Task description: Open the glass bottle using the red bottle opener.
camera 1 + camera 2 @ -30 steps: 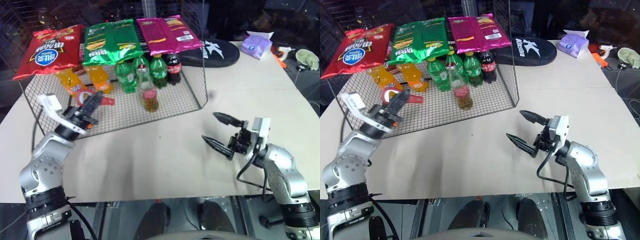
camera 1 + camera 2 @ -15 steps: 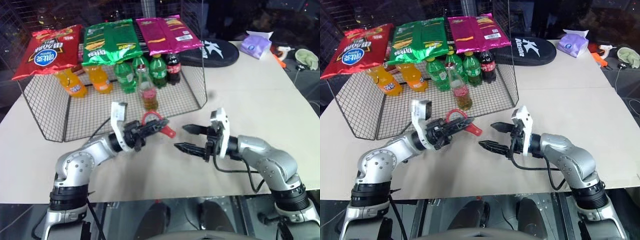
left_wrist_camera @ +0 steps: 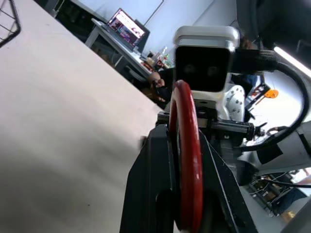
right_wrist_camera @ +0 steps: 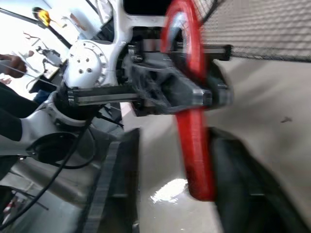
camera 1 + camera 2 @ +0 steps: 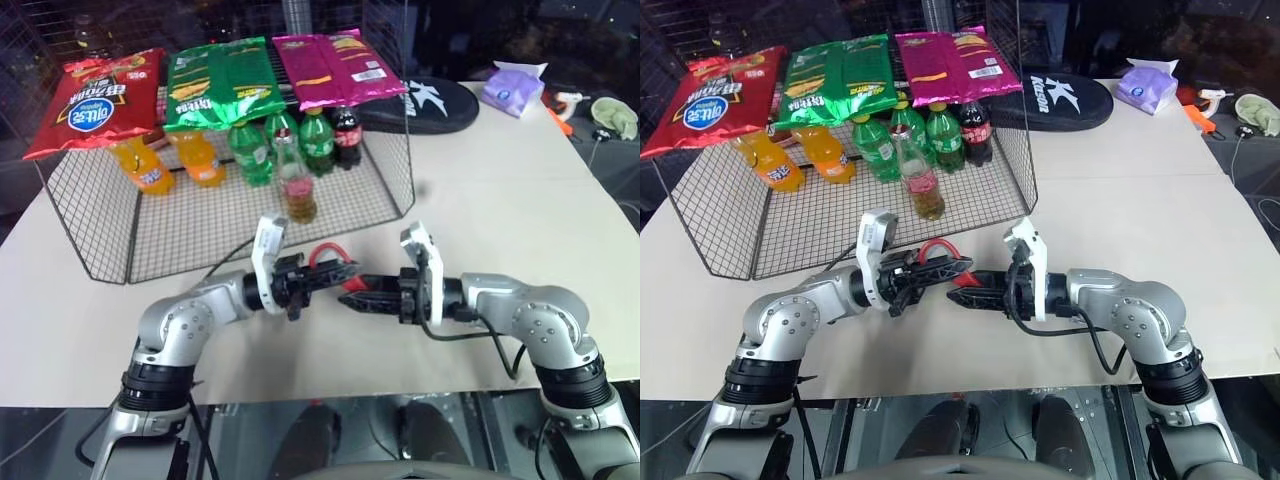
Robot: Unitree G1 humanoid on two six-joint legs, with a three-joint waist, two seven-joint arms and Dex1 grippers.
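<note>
Left wrist view: red bottle opener (image 3: 188, 160) clamped between left gripper's (image 3: 187, 194) fingers.

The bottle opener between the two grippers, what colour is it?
Red. The bottle opener shows best in the left wrist view, clamped edge-on.

L wrist | L gripper (image 3: 187, 194) clamped on red opener (image 3: 187, 160) — ring edge-on, rising between black fingers (image 3: 150, 179) | R gripper's white camera housing (image 3: 204, 60) just past the ring, facing it | tan table (image 3: 58, 121) alongside — laptop (image 3: 127, 28) on desk far off
</note>
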